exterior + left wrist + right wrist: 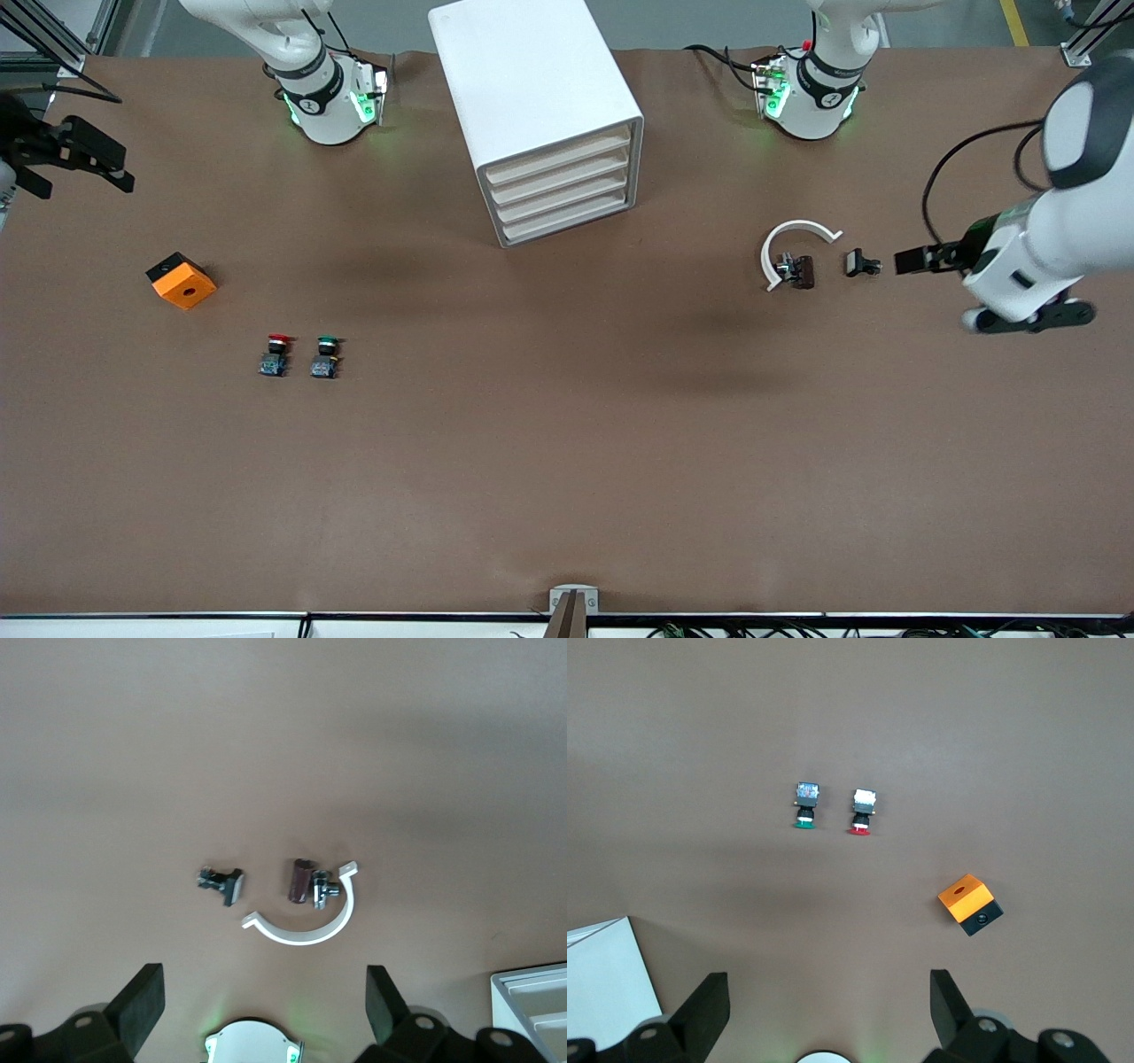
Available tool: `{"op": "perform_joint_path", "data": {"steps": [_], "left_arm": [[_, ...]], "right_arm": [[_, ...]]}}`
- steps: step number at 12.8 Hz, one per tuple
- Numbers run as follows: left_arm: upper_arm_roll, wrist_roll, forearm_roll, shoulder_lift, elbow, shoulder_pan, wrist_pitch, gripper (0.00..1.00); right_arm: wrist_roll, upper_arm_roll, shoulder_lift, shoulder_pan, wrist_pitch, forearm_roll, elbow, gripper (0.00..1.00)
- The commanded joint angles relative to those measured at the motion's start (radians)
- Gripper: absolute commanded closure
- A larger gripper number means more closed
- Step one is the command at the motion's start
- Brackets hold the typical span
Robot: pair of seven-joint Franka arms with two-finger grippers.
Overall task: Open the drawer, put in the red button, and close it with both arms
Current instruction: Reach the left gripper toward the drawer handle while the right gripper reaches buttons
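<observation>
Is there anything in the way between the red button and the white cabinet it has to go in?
Nothing lies on the table between the red button and the cabinet. The green button only sits beside it. All four drawers are shut, though.

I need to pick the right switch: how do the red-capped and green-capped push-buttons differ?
The red-capped push-button has a red round cap; the green-capped push-button has a green one. The red one lies nearer the orange block. Both share dark bodies and lie side by side, caps pointing toward the robots.
</observation>
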Motion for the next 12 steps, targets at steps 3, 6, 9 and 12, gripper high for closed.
{"op": "perform_joint_path", "data": {"steps": [3,6,9,12], "left_arm": [[0.0,-0.349,-0.036,0.165,0.042,-0.077,0.052,0.0],[0.0,-0.591,-0.048,0.266,0.045,-0.151,0.074,0.0],[0.0,-0.96,-0.125,0.331,0.045,-0.243,0.1,0.0],[0.0,-1.221,-0.256,0.391,0.043,-0.316,0.1,0.0]], "right_arm": [[-0.004,-0.001,0.1,0.02,0.022,-0.015,0.002,0.0],[-0.013,-0.003,0.213,0.006,0.024,-0.018,0.005,0.0],[-0.012,-0.007,0.319,-0.014,0.114,-0.018,-0.018,0.0],[-0.01,-0.007,0.368,-0.026,0.276,-0.017,-0.105,0.0]]}}
